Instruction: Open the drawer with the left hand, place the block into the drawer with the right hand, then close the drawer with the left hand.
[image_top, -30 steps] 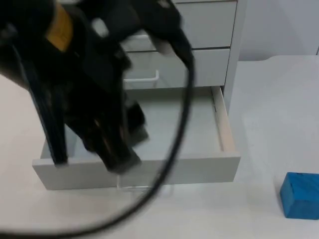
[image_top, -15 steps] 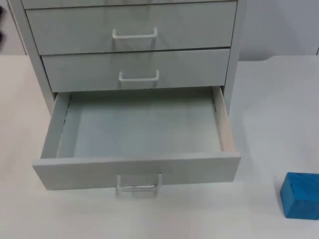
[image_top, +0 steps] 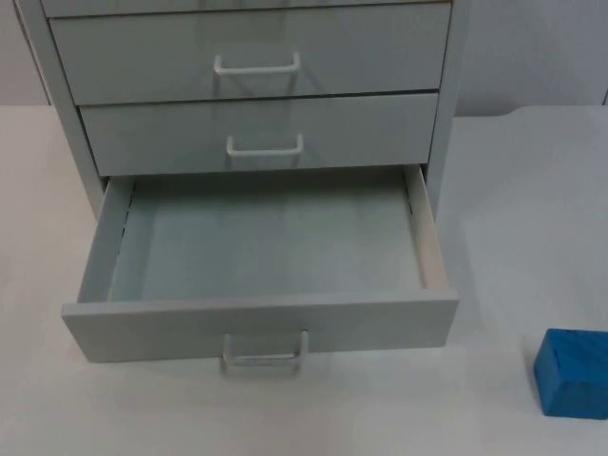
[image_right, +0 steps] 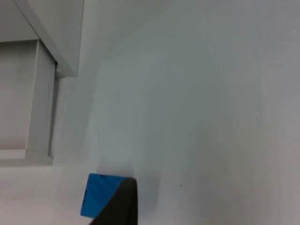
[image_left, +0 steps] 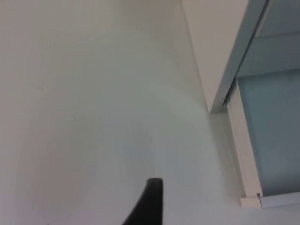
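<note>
Drawer-opening looks finished, judging from the top view: the bottom pale grey drawer (image_top: pixel 261 285) of the light grey cabinet (image_top: pixel 252 90) stands pulled well out, its inside bare, its white wire handle (image_top: pixel 264 350) facing 6 o'clock. The drawers above stay shut. The blue rectangular block (image_top: pixel 572 372) lies on the white counter (image_top: pixel 513 209), well apart from the drawer at about 4 o'clock of it, so placing it and closing the drawer are, I judge, both left to do. Behind the counter a pale grey wall (image_top: pixel 532 47) rises at 12 o'clock.

From the left wrist view, the left pincer (image_left: pixel 149 204) hangs over bare counter beside the cabinet's side and the drawer's open corner (image_left: pixel 251 199); one black fingertip shows, so whether it is wide or narrow I cannot tell. This arm has just pulled back from the drawer.

From the right wrist view, the right pincer (image_right: pixel 123 201) hangs high over the counter, the block (image_right: pixel 97 194) below and ahead of it, with the drawer's front corner (image_right: pixel 28 154) near. It holds nothing that I can see; its spread I cannot tell.
</note>
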You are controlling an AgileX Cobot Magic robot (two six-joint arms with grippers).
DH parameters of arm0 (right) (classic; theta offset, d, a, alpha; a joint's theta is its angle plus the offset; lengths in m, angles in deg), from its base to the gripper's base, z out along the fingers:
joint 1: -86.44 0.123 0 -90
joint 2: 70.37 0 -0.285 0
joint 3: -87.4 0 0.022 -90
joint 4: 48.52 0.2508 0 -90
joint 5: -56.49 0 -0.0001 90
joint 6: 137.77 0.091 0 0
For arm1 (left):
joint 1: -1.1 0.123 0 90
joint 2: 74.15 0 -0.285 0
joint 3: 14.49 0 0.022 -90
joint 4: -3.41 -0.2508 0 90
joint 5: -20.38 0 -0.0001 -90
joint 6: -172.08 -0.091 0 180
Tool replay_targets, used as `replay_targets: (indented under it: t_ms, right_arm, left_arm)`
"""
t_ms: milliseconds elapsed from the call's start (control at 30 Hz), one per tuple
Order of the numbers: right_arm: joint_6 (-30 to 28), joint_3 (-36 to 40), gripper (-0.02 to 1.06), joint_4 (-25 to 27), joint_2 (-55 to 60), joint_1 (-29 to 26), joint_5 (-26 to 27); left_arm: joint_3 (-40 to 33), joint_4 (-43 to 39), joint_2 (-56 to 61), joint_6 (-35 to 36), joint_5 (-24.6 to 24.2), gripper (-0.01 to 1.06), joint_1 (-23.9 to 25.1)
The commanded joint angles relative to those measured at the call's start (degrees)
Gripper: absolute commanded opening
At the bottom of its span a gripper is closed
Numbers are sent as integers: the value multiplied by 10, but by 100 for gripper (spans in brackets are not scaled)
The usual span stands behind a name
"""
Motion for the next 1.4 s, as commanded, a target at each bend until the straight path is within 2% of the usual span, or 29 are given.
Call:
replay_targets:
  t_ms: [0,100,267,400,500,700,767,833,867,933,967,1200,1367]
  right_arm:
    - [-15,2,105,8,-2,6,-16]
    - [-15,2,105,2,-2,27,-22]
    - [-17,2,105,-28,-2,84,-46]
    - [-15,2,105,-28,2,115,-57]
    - [-15,2,105,-28,35,148,-74]
    - [-13,2,105,-41,129,206,-70]
    - [23,-5,105,-70,176,232,-67]
    - [115,-28,105,-105,230,256,-67]
    - [115,-28,105,-105,230,256,-67]
    - [210,-64,105,-151,293,276,-67]
    - [240,-79,105,-163,320,283,-63]
    - [315,-107,105,-177,425,325,-4]
    - [364,-107,105,-198,495,324,30]
  left_arm:
    - [-3,29,4,2,1,102,2]
    - [-3,58,4,-18,-1,105,2]
    - [-3,115,4,-87,-22,105,2]
    - [-3,141,4,-122,-43,105,2]
    - [-3,167,4,-156,-78,105,2]
    - [-3,168,4,-162,-78,105,2]
    - [-3,168,4,-162,-77,105,2]
    - [-3,167,4,-162,-73,105,2]
    - [-3,167,4,-162,-73,105,2]
    - [-3,155,4,-162,-65,105,2]
    - [-3,153,4,-162,-62,105,2]
    - [-3,125,4,-154,-36,105,2]
    - [-3,49,2,-62,1,105,2]
